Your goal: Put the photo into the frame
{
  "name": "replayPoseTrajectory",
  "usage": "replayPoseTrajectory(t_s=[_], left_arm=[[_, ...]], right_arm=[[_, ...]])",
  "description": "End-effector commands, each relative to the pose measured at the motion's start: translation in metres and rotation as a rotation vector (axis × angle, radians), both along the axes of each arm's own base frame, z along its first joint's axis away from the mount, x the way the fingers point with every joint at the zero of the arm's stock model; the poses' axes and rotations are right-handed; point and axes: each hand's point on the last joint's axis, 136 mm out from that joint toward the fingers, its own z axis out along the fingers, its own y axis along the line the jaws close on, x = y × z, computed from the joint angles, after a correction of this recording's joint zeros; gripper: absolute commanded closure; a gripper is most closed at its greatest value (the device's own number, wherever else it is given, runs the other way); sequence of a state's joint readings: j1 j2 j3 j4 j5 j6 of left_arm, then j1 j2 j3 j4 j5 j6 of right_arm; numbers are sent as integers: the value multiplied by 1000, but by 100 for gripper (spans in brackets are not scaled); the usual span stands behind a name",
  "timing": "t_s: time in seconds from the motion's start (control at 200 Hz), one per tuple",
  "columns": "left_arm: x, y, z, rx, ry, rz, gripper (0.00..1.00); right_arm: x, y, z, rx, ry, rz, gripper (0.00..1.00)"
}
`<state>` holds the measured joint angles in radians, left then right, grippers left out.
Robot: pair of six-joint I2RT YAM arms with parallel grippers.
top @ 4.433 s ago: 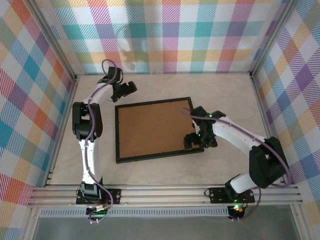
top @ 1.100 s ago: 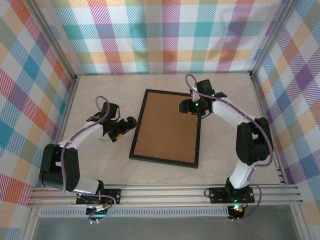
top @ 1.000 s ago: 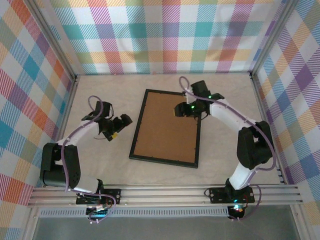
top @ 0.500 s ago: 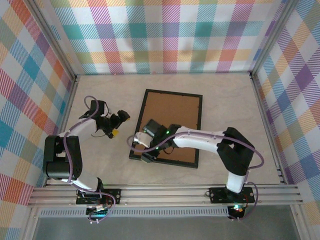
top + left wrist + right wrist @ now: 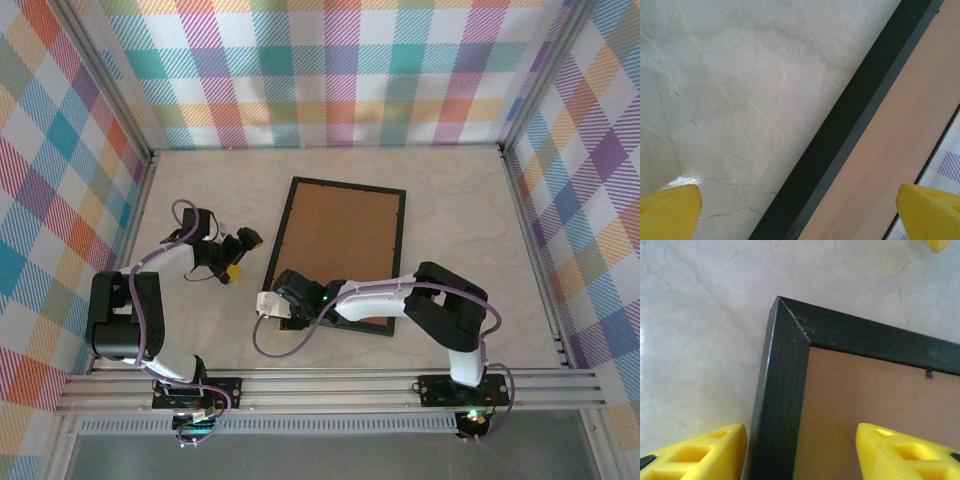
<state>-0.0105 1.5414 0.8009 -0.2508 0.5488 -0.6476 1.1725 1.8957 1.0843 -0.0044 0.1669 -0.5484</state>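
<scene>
one frame point(image 5: 788, 365) corner at right gripper point(image 5: 801, 452)

Top external: I watched from above and behind the arm bases point(image 5: 190, 385), facing the far wall point(image 5: 320, 80), far enough back to take in the whole table point(image 5: 460, 210), the frame point(image 5: 340, 240) and both arms.
Left wrist: I sat close over the table, left of the frame, facing down and right. The left rail point(image 5: 850, 135) crossed diagonally, with the left gripper point(image 5: 800, 212) at the bottom.
Right wrist: I was very near the frame's near left corner point(image 5: 785, 325), facing left, with the right gripper point(image 5: 800, 450) at the bottom edge.
Shared: all three held the frame's left side. Both wrist views took in that rail, though I couldn't tell whether it was the same stretch. The right wrist view also caught a yellow left fingertip point(image 5: 937, 245).
</scene>
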Motion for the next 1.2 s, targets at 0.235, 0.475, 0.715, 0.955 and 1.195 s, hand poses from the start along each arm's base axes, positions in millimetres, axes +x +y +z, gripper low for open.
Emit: replayPoseTrajectory(t_s=[0.235, 0.475, 0.715, 0.955, 1.195], left_arm=[[-4, -2, 7, -38, -20, -5, 0], [-9, -10, 8, -94, -15, -14, 0], [-10, -25, 7, -181, -11, -33, 0], [-1, -56, 10, -265, -43, -77, 0], [5, -83, 7, -299, -77, -102, 0]], right_arm=[[0, -8, -24, -78, -75, 19, 78], [-2, -3, 6, -31, -33, 10, 92], [1, 7, 61, 99, -29, -1, 92], [0, 4, 87, 161, -14, -10, 92], [2, 3, 91, 181, -12, -22, 93]])
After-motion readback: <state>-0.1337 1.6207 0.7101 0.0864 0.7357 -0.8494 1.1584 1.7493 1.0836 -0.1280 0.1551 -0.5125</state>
